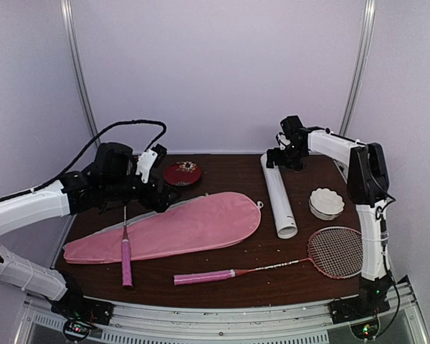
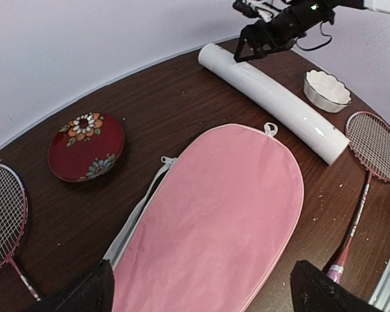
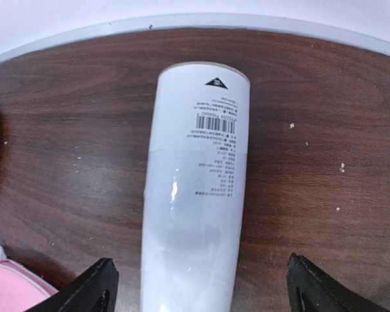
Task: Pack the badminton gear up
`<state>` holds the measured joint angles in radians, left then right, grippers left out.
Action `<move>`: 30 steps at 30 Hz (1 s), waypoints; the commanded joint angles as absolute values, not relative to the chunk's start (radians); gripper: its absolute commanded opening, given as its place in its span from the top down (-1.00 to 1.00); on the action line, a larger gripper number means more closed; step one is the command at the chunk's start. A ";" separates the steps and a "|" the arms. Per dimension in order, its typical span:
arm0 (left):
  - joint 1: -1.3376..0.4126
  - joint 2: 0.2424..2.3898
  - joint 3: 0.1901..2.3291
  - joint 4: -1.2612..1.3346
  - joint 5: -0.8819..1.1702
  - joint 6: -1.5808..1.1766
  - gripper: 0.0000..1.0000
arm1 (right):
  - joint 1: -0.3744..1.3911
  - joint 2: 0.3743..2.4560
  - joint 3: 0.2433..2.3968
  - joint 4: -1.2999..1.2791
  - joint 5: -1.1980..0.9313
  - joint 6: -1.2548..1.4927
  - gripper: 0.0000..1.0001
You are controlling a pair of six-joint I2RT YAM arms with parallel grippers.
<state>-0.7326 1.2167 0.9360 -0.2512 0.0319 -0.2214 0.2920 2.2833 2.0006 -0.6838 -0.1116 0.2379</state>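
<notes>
The pink racket-shaped bag [image 1: 179, 228] lies flat across the middle of the table. My left gripper [image 2: 201, 286] hovers open above the bag [image 2: 227, 214], its fingers wide apart with nothing between them. One racket's pink handle [image 1: 126, 261] rests on the bag's narrow end, and its head [image 2: 3, 214] lies behind the bag. The second racket [image 1: 272, 269] lies near the front edge, head [image 1: 335, 251] to the right. The long white tube [image 1: 279, 193] lies at the back right. My right gripper [image 3: 198, 286] stands open astride the tube's [image 3: 198, 195] far end, apart from it on both sides.
A dark red flowered dish [image 1: 182, 173] sits behind the bag. A white scalloped bowl [image 1: 326, 203] stands right of the tube, close to the right arm's upright link [image 1: 369, 215]. Walls close in the back and both sides of the table.
</notes>
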 commanded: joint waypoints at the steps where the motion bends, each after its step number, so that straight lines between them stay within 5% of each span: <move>1: -0.692 1.258 0.940 -0.270 0.076 -0.206 -0.96 | 0.306 2.063 1.879 -0.559 -0.176 0.209 -0.84; 17: -0.627 1.377 0.842 -0.132 0.250 -0.359 -0.96 | 0.465 1.531 1.242 -0.268 -0.315 0.231 -0.78; 30: -0.458 1.571 0.986 -0.287 0.334 -0.230 -0.96 | 0.581 1.404 0.988 -0.223 -0.334 0.240 -0.66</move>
<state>-0.5167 1.5066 0.8883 -0.2455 0.2714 -0.3065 0.5674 1.4265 1.0370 -0.2745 -0.3157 0.2325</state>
